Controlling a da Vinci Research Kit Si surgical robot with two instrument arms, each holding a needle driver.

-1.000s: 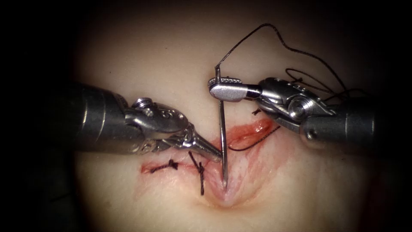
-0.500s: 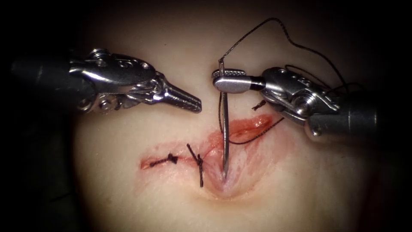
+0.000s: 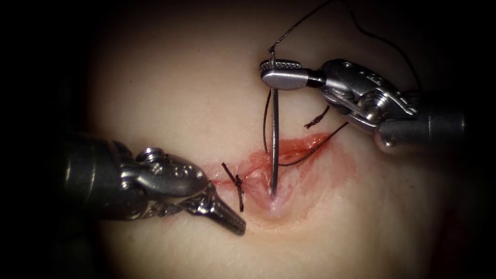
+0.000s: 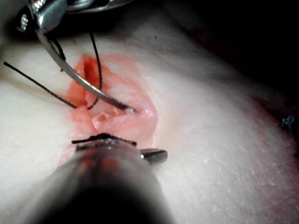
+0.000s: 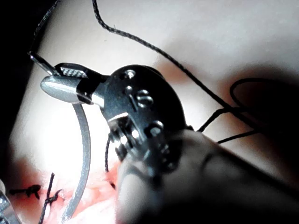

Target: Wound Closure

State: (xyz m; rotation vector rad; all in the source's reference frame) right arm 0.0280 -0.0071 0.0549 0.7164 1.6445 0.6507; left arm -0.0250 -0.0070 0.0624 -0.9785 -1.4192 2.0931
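Note:
My right tool (image 3: 266,73) is shut on the curved needle (image 3: 274,139) near its tail, above the cut (image 3: 310,144). The needle hangs steeply down and its tip touches the tissue inside the open middle of the cut. I cannot tell whether the tip has entered. The right wrist view gives the same grip (image 5: 53,80) on the needle (image 5: 84,154). Dark thread (image 3: 299,20) runs up from the tail and loops away behind the right tool. My left tool (image 3: 235,225) lies low, left of the needle, jaws shut with nothing in them.
A tied stitch (image 3: 237,182) with dark tails crosses the cut just left of the needle. A strand of thread (image 3: 310,152) lies along the cut's right part, and a short thread end (image 3: 316,121) sits above it. Red fluid stains the cut's edges.
The left tool left the needle, swung up to the left, then came down to the lower left. The right tool rose a little with the needle, its tip staying in the cut.

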